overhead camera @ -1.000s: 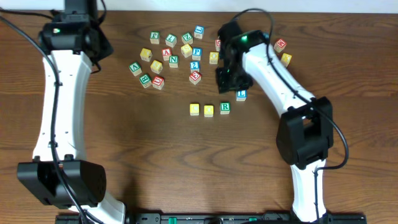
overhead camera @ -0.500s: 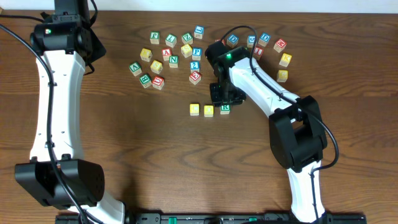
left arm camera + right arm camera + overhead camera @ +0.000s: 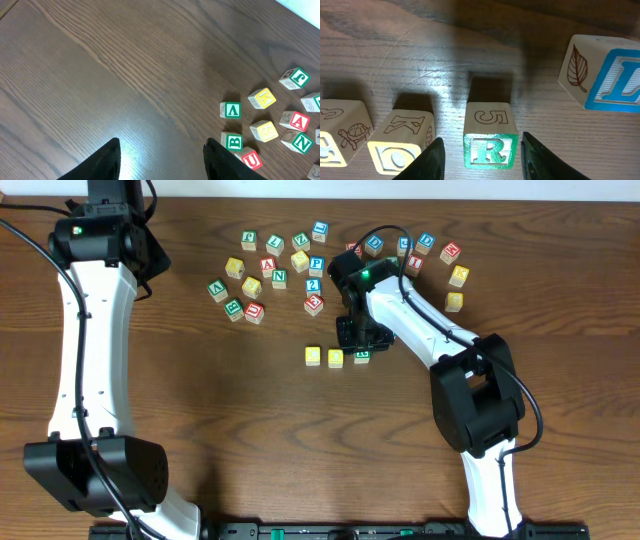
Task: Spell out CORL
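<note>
Though half-hidden overhead beneath the right pincer, green R cube.

White shells cover the left arm and right arm between bulky black joints. Black cables loop alongside, a green light glows by each wrist, and the fingers are black.

This looks like a robotics lab bench. A bare wood-grain table holds a white-and-black left arm at 9 o'clock and a right arm at 3 o'clock. A black mounting rail runs along 6 o'clock, and lettered wooden cubes lie from the centre toward 12 o'clock.
</note>
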Robot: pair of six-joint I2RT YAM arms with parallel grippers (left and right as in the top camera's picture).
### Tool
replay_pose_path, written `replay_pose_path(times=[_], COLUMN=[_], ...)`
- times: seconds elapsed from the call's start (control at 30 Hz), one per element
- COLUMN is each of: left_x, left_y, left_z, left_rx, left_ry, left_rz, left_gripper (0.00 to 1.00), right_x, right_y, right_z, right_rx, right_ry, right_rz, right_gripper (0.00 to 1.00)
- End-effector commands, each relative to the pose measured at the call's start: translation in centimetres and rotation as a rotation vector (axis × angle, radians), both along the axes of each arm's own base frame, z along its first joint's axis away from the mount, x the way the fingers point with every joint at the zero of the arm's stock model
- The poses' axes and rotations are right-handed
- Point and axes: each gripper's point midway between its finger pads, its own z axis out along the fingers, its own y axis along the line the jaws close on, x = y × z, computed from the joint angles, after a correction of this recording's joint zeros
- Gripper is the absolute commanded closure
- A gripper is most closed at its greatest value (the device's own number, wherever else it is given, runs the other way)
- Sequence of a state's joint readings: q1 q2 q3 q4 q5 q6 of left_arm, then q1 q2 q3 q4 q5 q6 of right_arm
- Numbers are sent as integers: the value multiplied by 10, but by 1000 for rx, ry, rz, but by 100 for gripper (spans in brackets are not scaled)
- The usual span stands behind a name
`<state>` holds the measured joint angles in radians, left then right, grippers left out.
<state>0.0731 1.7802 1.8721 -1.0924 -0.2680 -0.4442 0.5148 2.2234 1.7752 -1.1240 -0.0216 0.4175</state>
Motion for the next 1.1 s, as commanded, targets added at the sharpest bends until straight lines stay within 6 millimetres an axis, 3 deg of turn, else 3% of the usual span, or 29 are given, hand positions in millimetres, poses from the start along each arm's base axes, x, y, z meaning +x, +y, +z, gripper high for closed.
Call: replay_pose_path(times=[0.0, 0.4, 0.47, 0.8, 1.07], left_x=[-1, -2, -2, -2, -2], left_y=[2, 2, 2, 2, 2], left_z=[-9, -10, -10, -10, -9], left_rx=[12, 12, 12, 12, 12], left_ry=[33, 35, 35, 35, 34], left_rz=[1, 1, 1, 1, 2], left_gripper=[47, 47, 47, 47, 47], right_x=[-4, 1, 7, 51, 53], right_y=[0, 1, 1, -15, -24], right_z=[1, -6, -3, 12, 12], right_rx=[-12, 3, 11, 37, 5], right_ry=[-11, -35, -50, -171, -177], right_rz=[-6, -16, -23, -82, -119], right_gripper=[57, 71, 81, 80, 77])
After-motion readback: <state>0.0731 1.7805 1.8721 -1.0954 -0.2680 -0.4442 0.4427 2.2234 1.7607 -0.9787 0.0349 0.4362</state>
